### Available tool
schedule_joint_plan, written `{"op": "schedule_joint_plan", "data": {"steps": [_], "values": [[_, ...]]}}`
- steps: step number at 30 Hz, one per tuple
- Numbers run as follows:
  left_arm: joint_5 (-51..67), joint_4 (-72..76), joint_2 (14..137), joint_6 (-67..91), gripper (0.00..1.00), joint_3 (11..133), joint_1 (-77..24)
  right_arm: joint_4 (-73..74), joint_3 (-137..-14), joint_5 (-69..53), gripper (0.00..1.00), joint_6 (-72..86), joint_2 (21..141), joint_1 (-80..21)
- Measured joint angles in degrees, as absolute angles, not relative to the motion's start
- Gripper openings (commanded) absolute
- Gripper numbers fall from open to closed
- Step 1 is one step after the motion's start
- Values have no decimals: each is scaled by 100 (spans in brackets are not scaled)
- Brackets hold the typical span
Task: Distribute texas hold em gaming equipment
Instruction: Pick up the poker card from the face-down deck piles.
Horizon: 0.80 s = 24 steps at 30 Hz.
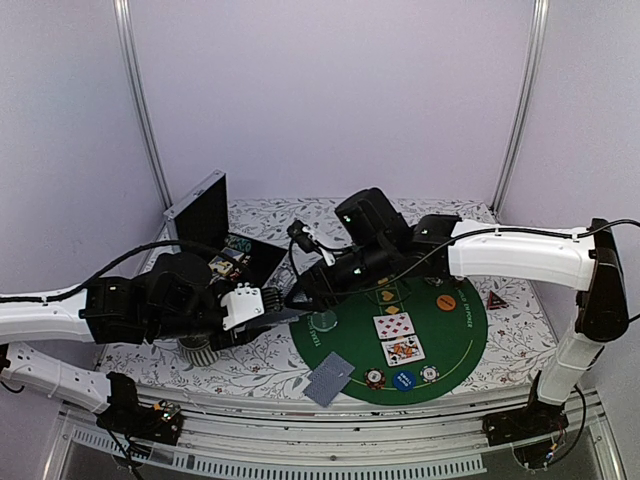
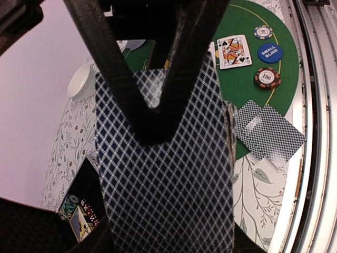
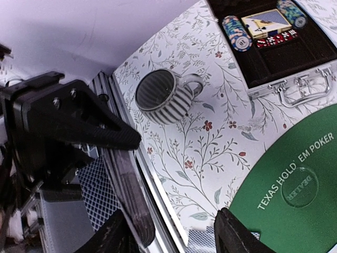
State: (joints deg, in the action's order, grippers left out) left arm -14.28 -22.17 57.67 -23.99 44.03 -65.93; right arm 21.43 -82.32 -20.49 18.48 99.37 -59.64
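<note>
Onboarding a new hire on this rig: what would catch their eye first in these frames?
The green poker mat right of table centre stands out, with two face-up cards mid-felt and chips along its near rim. Next is the blue-diamond deck filling the left wrist view, pinched in the left gripper. The open case sits back-left.

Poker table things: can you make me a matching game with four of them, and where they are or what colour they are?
Things:
1. SMALL BLIND button
2. striped mug
3. triangular marker
4. deck of cards

Clues:
A. red, on the floral cloth
B. clamped in the left tool
C. blue, on the green mat
D. beside the open case

Pairs: 1-C, 2-D, 3-A, 4-B.
</note>
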Motion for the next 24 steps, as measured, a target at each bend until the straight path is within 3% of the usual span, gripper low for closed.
{"op": "schedule_joint_plan", "data": {"steps": [10,24], "values": [[-1444,-2220,5767,-2399,53,4403,-6593,2220,-8237,-2412,5,1964,9845,-5955],[-1444,-2213,5765,-2399,53,4403,-6593,3089,-8230,-1774,2,1986,9045,-5765]]}}
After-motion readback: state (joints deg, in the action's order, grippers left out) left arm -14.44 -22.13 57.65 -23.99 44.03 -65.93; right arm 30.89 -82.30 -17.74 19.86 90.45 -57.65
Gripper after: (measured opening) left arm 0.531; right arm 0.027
